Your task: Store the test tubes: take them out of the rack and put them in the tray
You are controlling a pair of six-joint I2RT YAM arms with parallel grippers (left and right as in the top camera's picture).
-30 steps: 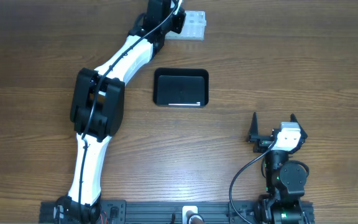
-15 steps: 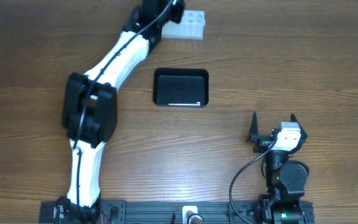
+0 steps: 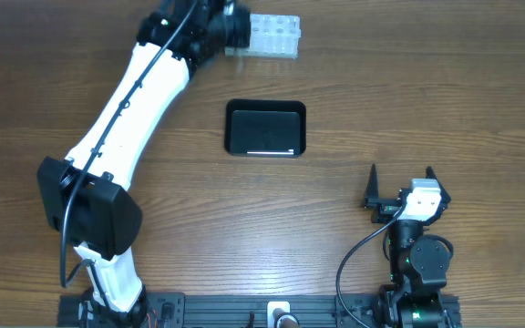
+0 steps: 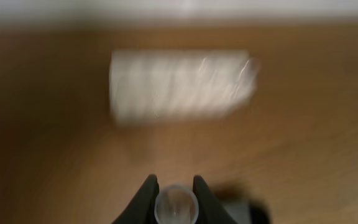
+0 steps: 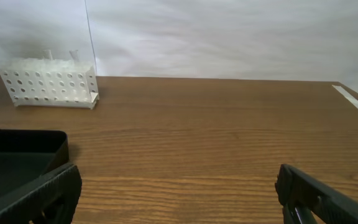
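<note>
At the far edge of the bench (image 3: pixel 427 91), top view: the white rack (image 3: pixel 273 36) sits there. The black tray (image 3: pixel 265 128) lies nearer the middle, well apart from the rack. The left arm (image 3: pixel 126 118) runs from its base diagonally up toward the rack. The left gripper (image 3: pixel 232 27) shows just beside the rack's left end. The right gripper (image 3: pixel 399 185) sits low by its own base, well apart from the tray. Its fingers (image 3: pixel 371 187) are spread wide and empty.

Left wrist view, blurred: the left arm's two fingers stand narrow, clamped on a clear tube (image 4: pixel 176 206). The tube is seen end-on, its round mouth toward the camera. The rack lies beyond on the bench, apart from the tube. A dark shape sits just beside the fingers; can't tell what it is.

Right wrist view: the right fingers are wide apart, gripping nothing. A tray corner is near one finger. The rack stands farther back on the bench, its side wall full of holes. A couple of tube tops (image 5: pixel 48 55) stick up above it. Behind it is a white wall (image 5: pixel 229 37).
</note>
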